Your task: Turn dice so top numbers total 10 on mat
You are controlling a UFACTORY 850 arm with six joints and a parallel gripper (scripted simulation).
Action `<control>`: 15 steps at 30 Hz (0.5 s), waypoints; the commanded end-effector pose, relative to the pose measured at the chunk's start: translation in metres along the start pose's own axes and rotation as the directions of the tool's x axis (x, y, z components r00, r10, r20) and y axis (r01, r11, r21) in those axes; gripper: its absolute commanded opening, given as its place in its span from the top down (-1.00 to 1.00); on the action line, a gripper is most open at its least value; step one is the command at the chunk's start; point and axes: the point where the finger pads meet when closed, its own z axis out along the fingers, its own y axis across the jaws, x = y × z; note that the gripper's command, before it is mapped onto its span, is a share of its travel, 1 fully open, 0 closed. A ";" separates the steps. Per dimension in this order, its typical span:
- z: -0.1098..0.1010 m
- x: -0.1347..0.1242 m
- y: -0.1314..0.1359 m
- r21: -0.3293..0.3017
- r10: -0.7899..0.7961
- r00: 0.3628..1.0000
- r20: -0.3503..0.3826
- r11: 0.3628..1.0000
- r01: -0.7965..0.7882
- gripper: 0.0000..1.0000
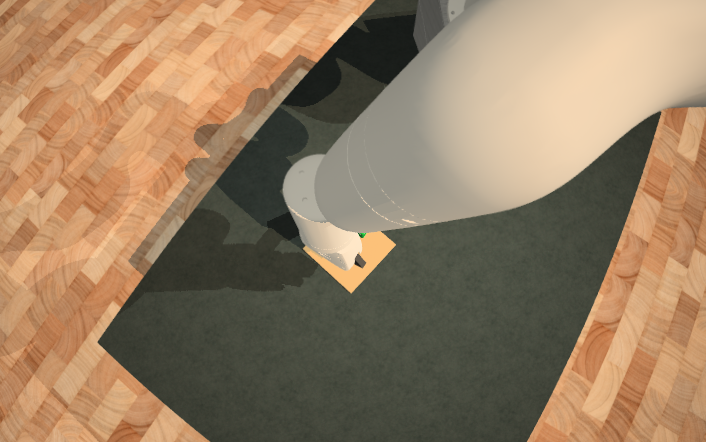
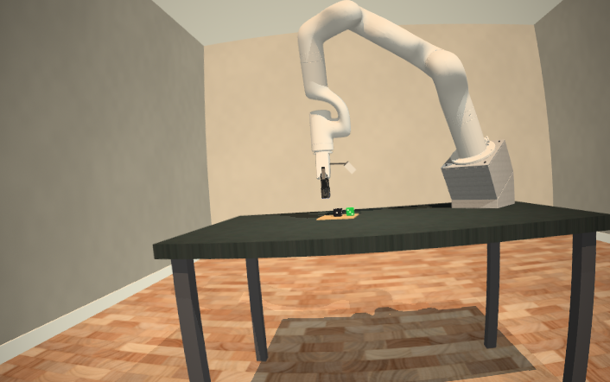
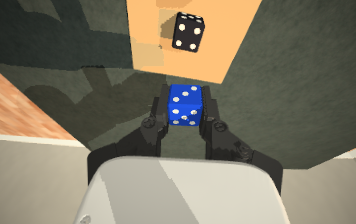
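My gripper point(image 3: 185, 95) point(image 2: 324, 193) point(image 1: 359, 261) is shut on a blue die point(image 3: 185, 106) with white pips and holds it in the air above the near part of the orange mat point(image 3: 150, 30) point(image 1: 359, 278) point(image 2: 325, 218). A black die point(image 3: 188, 31) point(image 2: 337, 212) lies flat on the mat with four pips up. A green die point(image 2: 349, 211) point(image 1: 362, 235) lies on the mat beside the black one. In the top view only a sliver of it shows under the arm. The blue die is hidden in the top and exterior views.
The mat lies on a dark table point(image 2: 404, 225) point(image 1: 312, 364). The robot's grey base point(image 2: 478, 180) stands at the table's back right. The arm's thick link point(image 1: 494, 130) hides much of the mat in the top view.
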 end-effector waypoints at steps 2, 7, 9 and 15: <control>0.021 -0.001 0.000 0.000 0.000 1.000 0.003 1.000 0.000 0.47; 0.036 -0.001 0.000 0.000 0.000 1.000 0.003 1.000 0.000 0.47; 0.045 -0.002 0.000 0.000 0.000 1.000 0.003 1.000 0.000 0.47; 0.063 -0.002 0.000 0.000 0.000 1.000 0.003 1.000 0.000 0.47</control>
